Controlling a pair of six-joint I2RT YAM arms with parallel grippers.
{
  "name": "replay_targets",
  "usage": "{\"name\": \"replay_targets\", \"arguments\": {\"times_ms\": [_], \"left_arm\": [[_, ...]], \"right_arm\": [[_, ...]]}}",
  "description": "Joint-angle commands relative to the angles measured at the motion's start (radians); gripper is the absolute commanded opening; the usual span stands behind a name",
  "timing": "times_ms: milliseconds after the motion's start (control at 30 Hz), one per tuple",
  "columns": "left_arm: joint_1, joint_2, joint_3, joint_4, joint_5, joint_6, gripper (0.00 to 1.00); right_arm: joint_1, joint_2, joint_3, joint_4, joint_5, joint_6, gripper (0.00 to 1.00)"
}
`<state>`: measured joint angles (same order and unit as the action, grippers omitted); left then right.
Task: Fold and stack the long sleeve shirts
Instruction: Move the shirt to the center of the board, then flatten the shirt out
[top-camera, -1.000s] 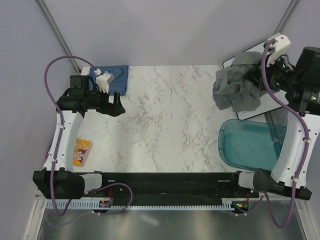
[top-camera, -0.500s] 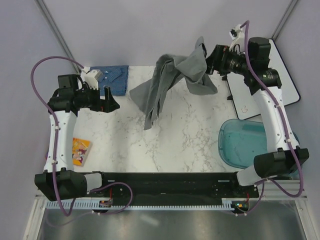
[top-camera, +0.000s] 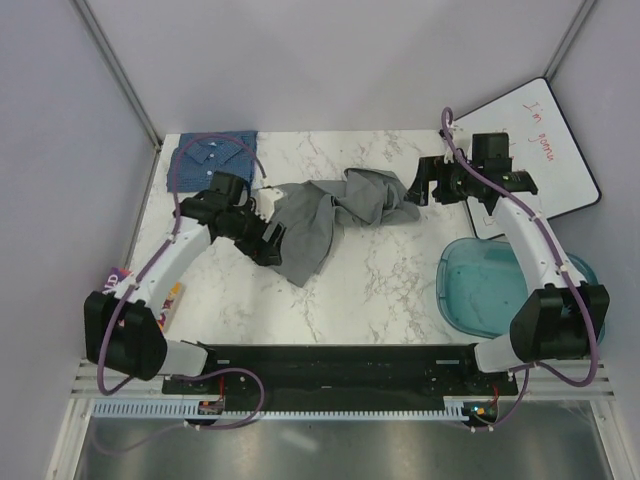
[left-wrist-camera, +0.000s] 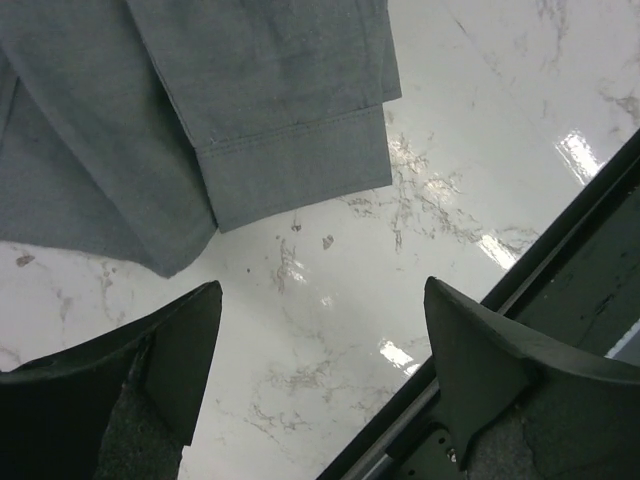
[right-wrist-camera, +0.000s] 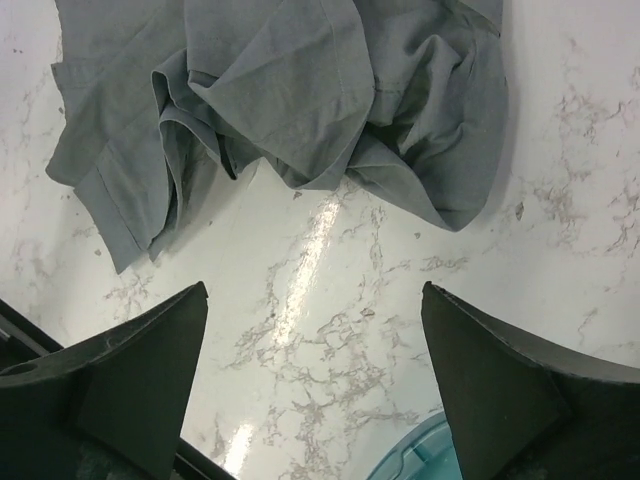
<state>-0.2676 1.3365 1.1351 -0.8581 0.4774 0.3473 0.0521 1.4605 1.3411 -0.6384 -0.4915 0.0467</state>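
**While Crumpled and Unfolded, Gripped by Nothing**

While lying loose on the marble counter (top-camera: 380, 290), sprawled as a rumpled band across the centre of the top view: grey shirt (top-camera: 330, 210). Bunched and deeply creased toward the right end, flatter toward the lower left, ending there in a straight hemmed edge. Not folded, not stacked.

Left tool (top-camera: 272, 243) at left of centre, just beside the flatter lower-left end of the grey cloth. Fingers spread wide in the left wrist view, with only bare marble between them. Hemmed edge of cloth just past the tips, across the top of that frame, apart from both fingers.

Right tool (top-camera: 418, 183) at upper right of centre, just beside the bunched end. Likewise parted wide and empty, over bare marble. Crumpled folds across the upper part of the right wrist view, clear of both fingers.

Blue checked shirt (top-camera: 212, 155) in the upper left corner of the counter, folded into a flat rectangle, collar showing, apart from the grey one.

Teal bin (top-camera: 445, 290) at the counter's lower right edge. Whiteboard (top-camera: 560, 150) with handwriting at upper right.
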Motion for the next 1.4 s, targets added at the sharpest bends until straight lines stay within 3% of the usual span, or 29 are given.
{"name": "replay_targets", "arguments": {"times_ms": [0, 133, 400, 533, 633, 667, 733, 767, 800, 833, 900, 933, 967, 1167, 1367], "left_arm": [[-0.113, 0.119, -0.006, 0.120, -0.109, 0.052, 0.87], [-0.238, 0.205, -0.024, 0.215, -0.239, 0.047, 0.88], [-0.337, 0.346, -0.054, 0.295, -0.379, 0.030, 0.97], [-0.374, 0.414, -0.083, 0.350, -0.505, 0.016, 0.93], [-0.372, 0.399, -0.095, 0.355, -0.542, 0.021, 0.70], [-0.369, 0.379, -0.109, 0.352, -0.531, 0.024, 0.56], [-0.351, 0.297, -0.115, 0.334, -0.499, 0.035, 0.42], [-0.337, 0.265, -0.101, 0.315, -0.487, 0.039, 0.20], [-0.296, 0.239, -0.089, 0.286, -0.482, 0.038, 0.07], [-0.267, 0.187, -0.074, 0.262, -0.439, 0.038, 0.02], [-0.169, 0.146, -0.008, 0.196, -0.387, 0.064, 0.02], [-0.141, 0.110, 0.043, 0.177, -0.366, 0.076, 0.02], [-0.092, 0.096, 0.067, 0.159, -0.352, 0.103, 0.02], [0.053, 0.064, 0.262, 0.062, -0.335, 0.151, 0.02], [0.137, 0.092, 0.413, 0.071, -0.372, 0.076, 0.02]], "right_arm": [[0.028, 0.041, -0.014, 0.060, 0.018, -0.068, 0.91], [0.060, 0.127, -0.030, 0.123, 0.036, -0.050, 0.86], [0.104, 0.314, 0.004, 0.201, 0.114, -0.074, 0.84], [0.104, 0.397, 0.020, 0.218, 0.120, -0.059, 0.83], [0.109, 0.437, 0.024, 0.226, 0.123, -0.065, 0.81], [0.112, 0.448, 0.020, 0.230, 0.128, -0.076, 0.81], [0.112, 0.455, 0.017, 0.244, 0.148, -0.088, 0.78], [0.114, 0.469, 0.018, 0.244, 0.154, -0.103, 0.75], [0.114, 0.478, 0.021, 0.243, 0.165, -0.113, 0.71], [0.114, 0.488, 0.024, 0.238, 0.178, -0.120, 0.51], [0.114, 0.498, 0.036, 0.209, 0.171, -0.139, 0.30], [0.114, 0.485, 0.033, 0.197, 0.151, -0.143, 0.10], [0.114, 0.471, 0.029, 0.178, 0.143, -0.149, 0.00], [0.109, 0.232, -0.082, 0.138, 0.113, -0.168, 0.00], [0.089, 0.006, -0.161, 0.039, 0.100, -0.189, 0.00]]}}
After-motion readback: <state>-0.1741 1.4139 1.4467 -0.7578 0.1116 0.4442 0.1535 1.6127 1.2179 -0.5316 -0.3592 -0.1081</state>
